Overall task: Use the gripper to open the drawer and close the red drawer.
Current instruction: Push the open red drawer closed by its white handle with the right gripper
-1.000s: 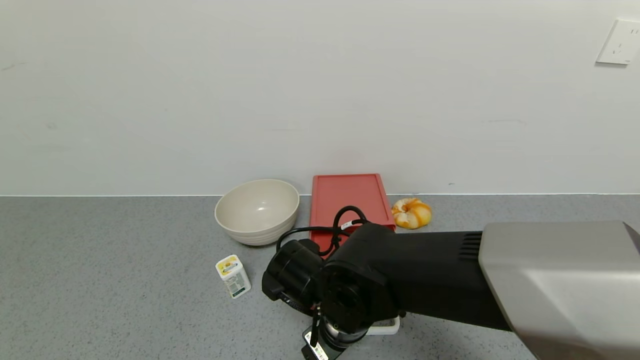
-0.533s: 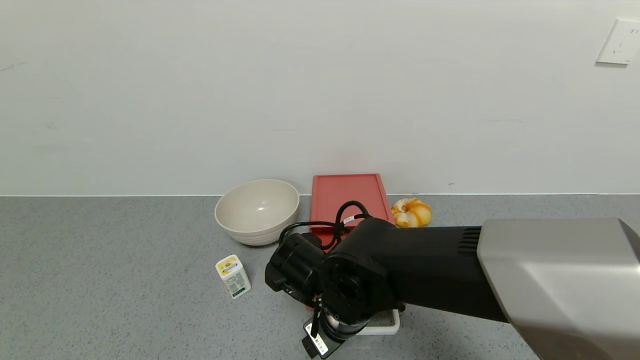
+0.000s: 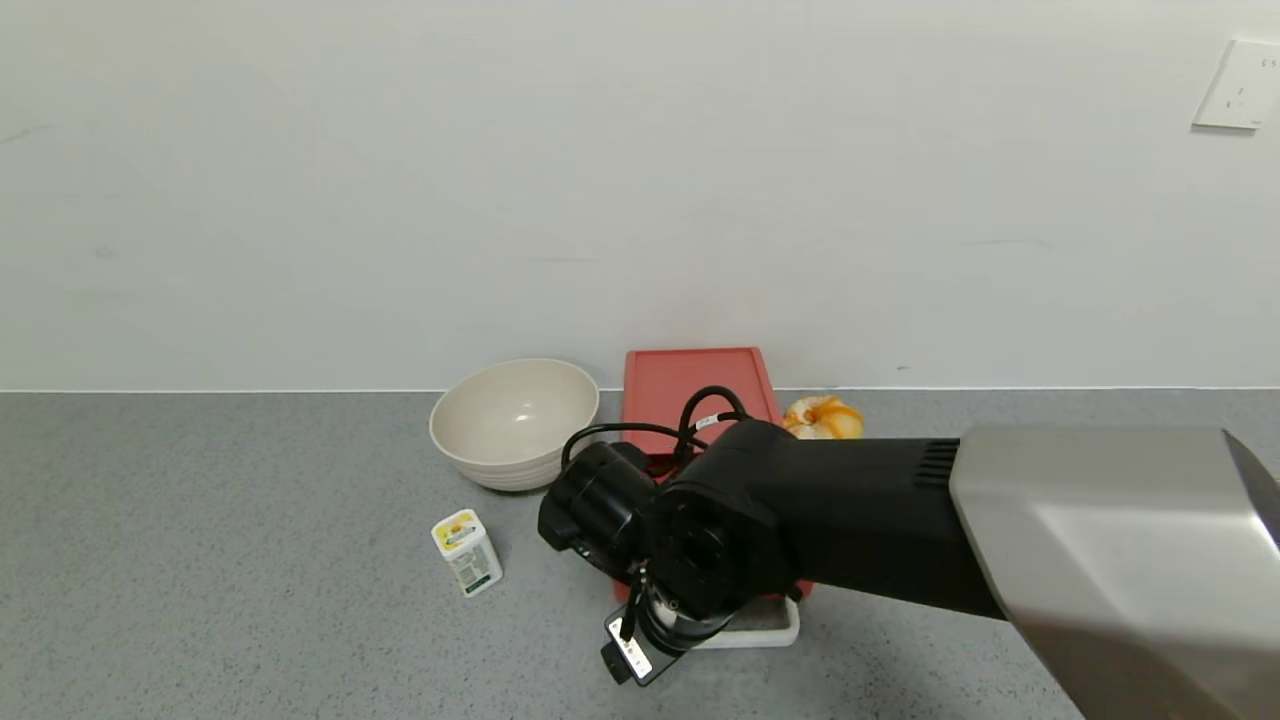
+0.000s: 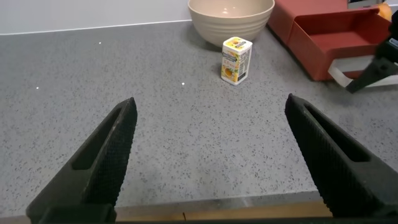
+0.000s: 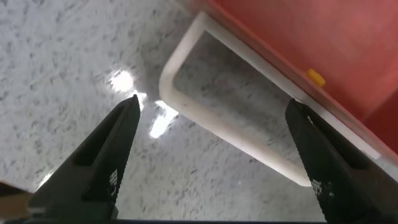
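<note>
The salmon-red drawer unit (image 3: 690, 385) stands against the wall. Its tray (image 4: 339, 43) is pulled out toward me, with the white loop handle (image 3: 772, 628) at the front. My right arm reaches over it and hides most of the tray in the head view. My right gripper (image 5: 211, 155) is open and low over the counter. The handle (image 5: 230, 134) lies just beyond the open fingers, and the tray's red front (image 5: 323, 37) sits behind it. My left gripper (image 4: 211, 155) is open and empty, parked over the counter's front edge at the left.
A cream bowl (image 3: 515, 420) stands left of the drawer unit. A small white and yellow box (image 3: 466, 552) stands in front of the bowl. An orange and white ring-shaped thing (image 3: 825, 415) lies right of the unit. The wall is close behind.
My right arm has moved toward the wall. The white handle and the tray have slid back toward the drawer unit. The left arm has not moved.
</note>
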Robot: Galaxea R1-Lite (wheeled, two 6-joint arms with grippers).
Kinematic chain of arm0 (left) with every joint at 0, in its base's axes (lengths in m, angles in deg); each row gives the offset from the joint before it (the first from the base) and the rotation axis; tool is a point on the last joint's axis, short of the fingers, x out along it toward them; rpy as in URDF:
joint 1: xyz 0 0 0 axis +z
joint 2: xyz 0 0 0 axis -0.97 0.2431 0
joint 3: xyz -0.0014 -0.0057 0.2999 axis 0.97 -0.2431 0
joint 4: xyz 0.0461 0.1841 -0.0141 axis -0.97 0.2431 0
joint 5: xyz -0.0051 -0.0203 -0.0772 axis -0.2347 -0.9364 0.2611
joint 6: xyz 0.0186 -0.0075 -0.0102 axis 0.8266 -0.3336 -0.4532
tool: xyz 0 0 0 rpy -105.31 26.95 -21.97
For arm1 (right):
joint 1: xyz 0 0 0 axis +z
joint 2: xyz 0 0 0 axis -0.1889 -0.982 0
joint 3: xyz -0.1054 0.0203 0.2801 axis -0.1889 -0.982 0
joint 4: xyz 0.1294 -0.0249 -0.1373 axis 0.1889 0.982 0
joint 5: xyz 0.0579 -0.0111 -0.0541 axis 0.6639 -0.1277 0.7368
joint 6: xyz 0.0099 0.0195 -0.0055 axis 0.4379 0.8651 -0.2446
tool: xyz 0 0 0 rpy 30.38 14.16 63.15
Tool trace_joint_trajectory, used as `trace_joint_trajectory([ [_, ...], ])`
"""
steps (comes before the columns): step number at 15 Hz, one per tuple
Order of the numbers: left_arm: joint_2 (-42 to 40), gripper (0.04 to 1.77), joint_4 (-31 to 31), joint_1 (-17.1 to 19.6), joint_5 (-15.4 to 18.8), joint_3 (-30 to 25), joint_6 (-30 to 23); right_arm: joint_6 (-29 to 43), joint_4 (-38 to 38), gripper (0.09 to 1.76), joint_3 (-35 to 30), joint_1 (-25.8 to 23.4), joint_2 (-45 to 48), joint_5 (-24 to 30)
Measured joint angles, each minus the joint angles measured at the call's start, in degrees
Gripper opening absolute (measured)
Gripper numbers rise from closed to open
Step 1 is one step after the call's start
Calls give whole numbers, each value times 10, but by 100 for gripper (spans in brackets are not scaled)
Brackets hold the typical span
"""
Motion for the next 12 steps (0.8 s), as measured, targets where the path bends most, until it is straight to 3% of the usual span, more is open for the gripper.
trace_joint_trajectory([
  [12,0,172,0,0,0,0,0,-43,-73,171,2,-31,-2,0],
])
